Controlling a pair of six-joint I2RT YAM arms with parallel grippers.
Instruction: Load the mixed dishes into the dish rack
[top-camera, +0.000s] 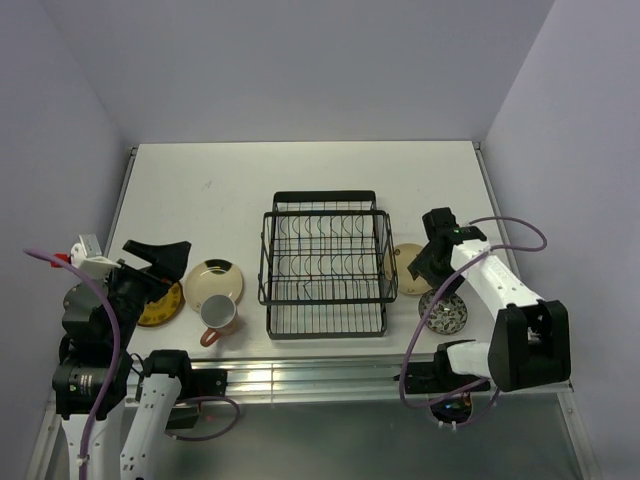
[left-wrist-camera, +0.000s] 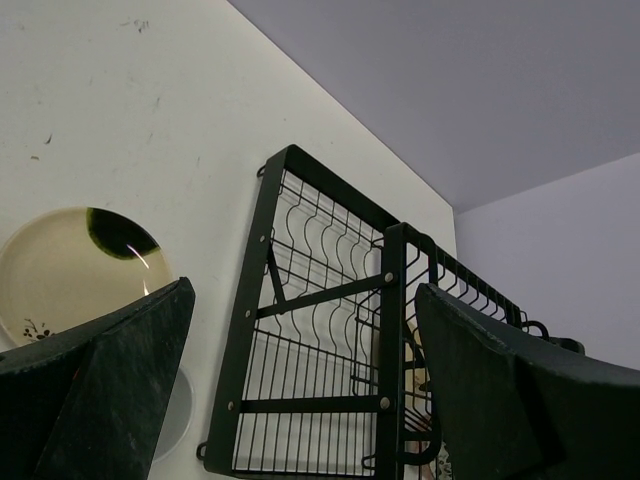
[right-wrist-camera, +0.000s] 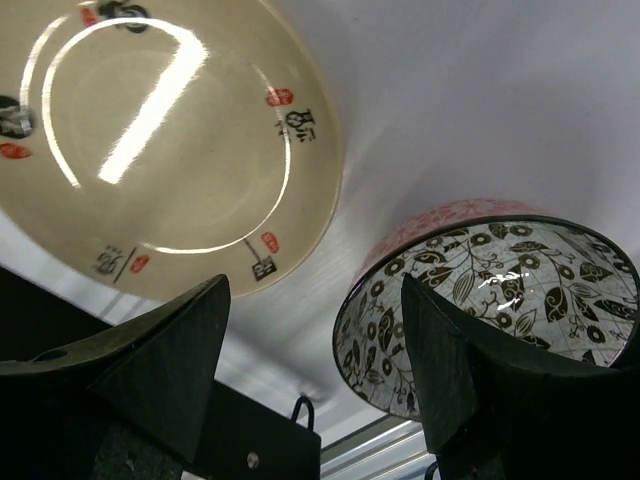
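Observation:
The black wire dish rack (top-camera: 325, 265) stands mid-table with nothing in it; it also shows in the left wrist view (left-wrist-camera: 320, 300). Left of it lie a cream plate (top-camera: 214, 282), the pinkish mug (top-camera: 218, 315) and the yellow patterned plate (top-camera: 160, 305), partly under my left gripper (top-camera: 160, 262). That gripper is open and empty, above the table; its wrist view shows the cream plate (left-wrist-camera: 70, 260). Right of the rack lie a second cream plate (top-camera: 408, 268) and the speckled bowl (top-camera: 442, 312). My right gripper (top-camera: 428, 270) is open and empty, hovering between that plate (right-wrist-camera: 160, 130) and the bowl (right-wrist-camera: 490, 300).
Grey walls close in the table at the back and both sides. A metal rail (top-camera: 330, 375) runs along the near edge by the arm bases. Bare white table (top-camera: 300, 170) lies behind the rack.

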